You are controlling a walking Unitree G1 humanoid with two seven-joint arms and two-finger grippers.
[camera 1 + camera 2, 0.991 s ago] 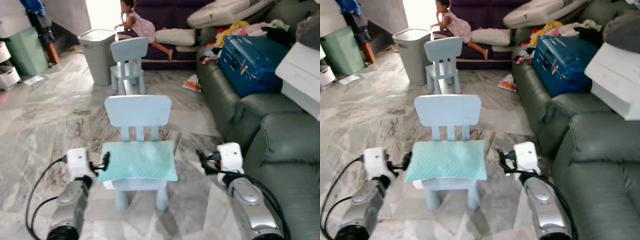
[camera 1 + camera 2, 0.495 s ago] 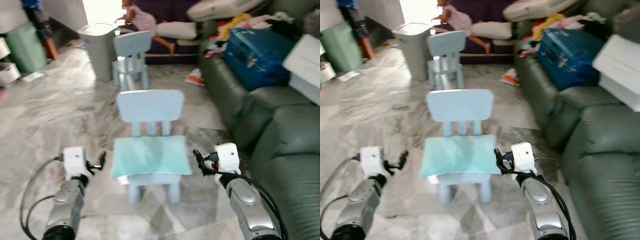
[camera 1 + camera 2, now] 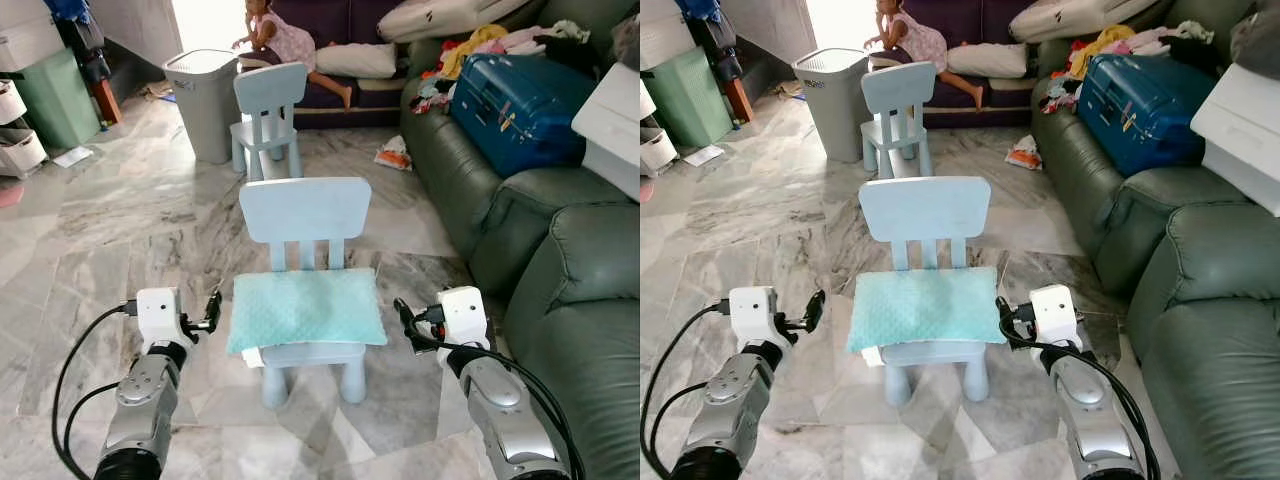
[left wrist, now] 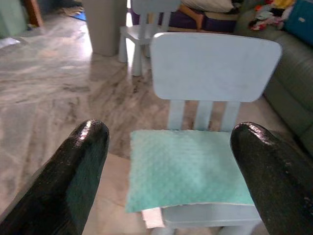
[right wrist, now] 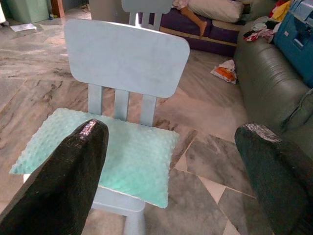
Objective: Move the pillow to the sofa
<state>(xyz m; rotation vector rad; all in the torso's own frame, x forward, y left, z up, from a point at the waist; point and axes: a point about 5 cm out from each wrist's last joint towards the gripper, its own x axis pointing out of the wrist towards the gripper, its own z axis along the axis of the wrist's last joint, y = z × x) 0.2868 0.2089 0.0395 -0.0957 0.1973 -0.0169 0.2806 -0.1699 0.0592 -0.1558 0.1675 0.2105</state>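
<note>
A mint-green pillow [image 3: 305, 308] lies flat on the seat of a small light-blue chair [image 3: 304, 212] straight ahead. My left gripper [image 3: 210, 312] hovers just off the pillow's left edge, open, holding nothing. Off the pillow's right edge, my right gripper [image 3: 405, 322] is also open and holds nothing. In the wrist views the black fingers [image 4: 73, 176] [image 5: 63, 181] stand wide apart, with the pillow [image 5: 107, 152] between and beyond them. A dark green leather sofa [image 3: 565, 290] runs along the right side.
A blue suitcase [image 3: 510, 95], clothes and a white box [image 3: 612, 130] occupy the sofa's far seats. A second blue chair [image 3: 268, 100] and a grey bin [image 3: 205, 95] stand further ahead. A child [image 3: 280, 35] is on a purple couch at the back. The floor is marble.
The head view has shifted and was blurred half a second ago. The pillow stays on the chair. The left gripper, earlier at the pillow's edge, now stands slightly off it.
</note>
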